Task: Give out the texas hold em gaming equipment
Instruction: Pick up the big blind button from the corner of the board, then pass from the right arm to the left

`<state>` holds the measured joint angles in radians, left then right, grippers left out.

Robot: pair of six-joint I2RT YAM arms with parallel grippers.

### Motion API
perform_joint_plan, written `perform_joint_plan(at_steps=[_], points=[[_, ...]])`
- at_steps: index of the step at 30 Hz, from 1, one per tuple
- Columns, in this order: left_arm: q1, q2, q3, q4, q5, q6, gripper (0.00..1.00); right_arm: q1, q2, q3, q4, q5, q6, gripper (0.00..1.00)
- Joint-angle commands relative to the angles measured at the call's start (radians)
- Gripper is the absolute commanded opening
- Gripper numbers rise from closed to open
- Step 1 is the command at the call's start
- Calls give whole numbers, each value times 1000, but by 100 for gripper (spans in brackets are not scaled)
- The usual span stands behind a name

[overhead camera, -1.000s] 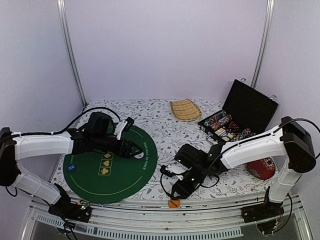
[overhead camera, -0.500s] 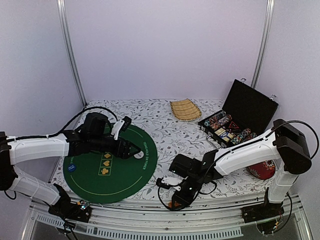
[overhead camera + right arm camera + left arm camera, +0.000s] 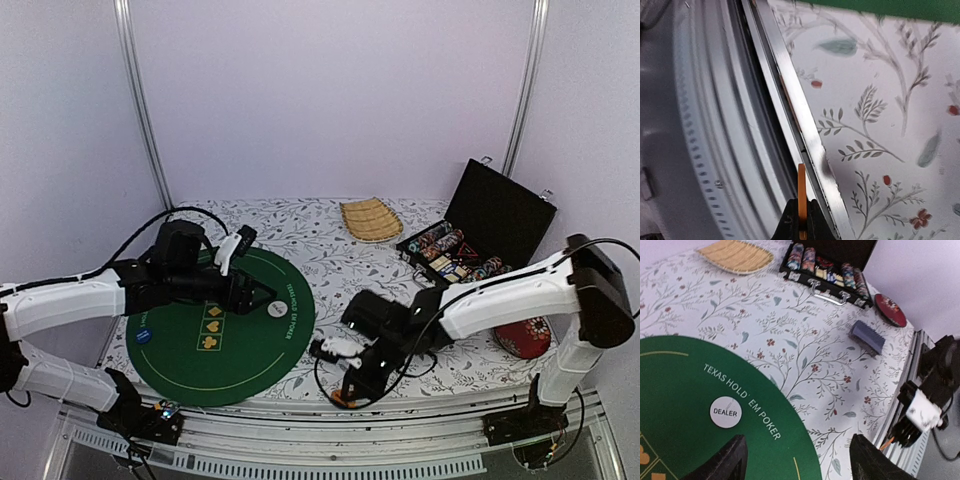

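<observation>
My right gripper (image 3: 801, 227) is shut on an orange token (image 3: 801, 192), held edge-on just above the table's metal front rail (image 3: 790, 100). From above, the right gripper (image 3: 352, 388) is at the front edge with the orange token (image 3: 341, 400) showing under it. My left gripper (image 3: 795, 471) is open and empty, well above the round green poker mat (image 3: 685, 385), just short of the white DEALER button (image 3: 725, 412). In the top view the left gripper (image 3: 252, 297) is beside the button (image 3: 272, 309). A blue token (image 3: 143, 336) lies on the mat's left. A grey-blue card deck (image 3: 867, 336) lies on the cloth.
An open black case of chips (image 3: 470, 250) stands at the back right, a tan woven tray (image 3: 370, 218) at the back middle, and a red patterned cushion (image 3: 522, 336) by the right arm. The floral cloth (image 3: 320, 250) ends at the metal front rail (image 3: 300, 432).
My right gripper went down to the front rail, closed on the orange token and lifted it slightly. My left gripper rose slightly, leaving the DEALER button on the mat.
</observation>
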<state>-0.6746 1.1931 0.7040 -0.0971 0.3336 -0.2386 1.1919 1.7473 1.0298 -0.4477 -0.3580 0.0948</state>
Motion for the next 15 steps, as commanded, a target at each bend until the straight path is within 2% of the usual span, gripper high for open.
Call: perform_joint_plan(at_steps=[1,3,5,10,15], points=[[-36,-108,8,72,162,88,70,-171,-274,50,179,-291,117,2],[-77,-147,6,99,245,148,70,-186,-337,47,254,-349,114,2],[-122,-177,7,122,277,205,69,-186,-357,69,263,-361,43,2],[-201,-163,45,164,303,286,65,-187,-306,172,232,-371,-49,2],[-237,-102,97,123,330,315,45,-186,-300,173,286,-378,-61,2]])
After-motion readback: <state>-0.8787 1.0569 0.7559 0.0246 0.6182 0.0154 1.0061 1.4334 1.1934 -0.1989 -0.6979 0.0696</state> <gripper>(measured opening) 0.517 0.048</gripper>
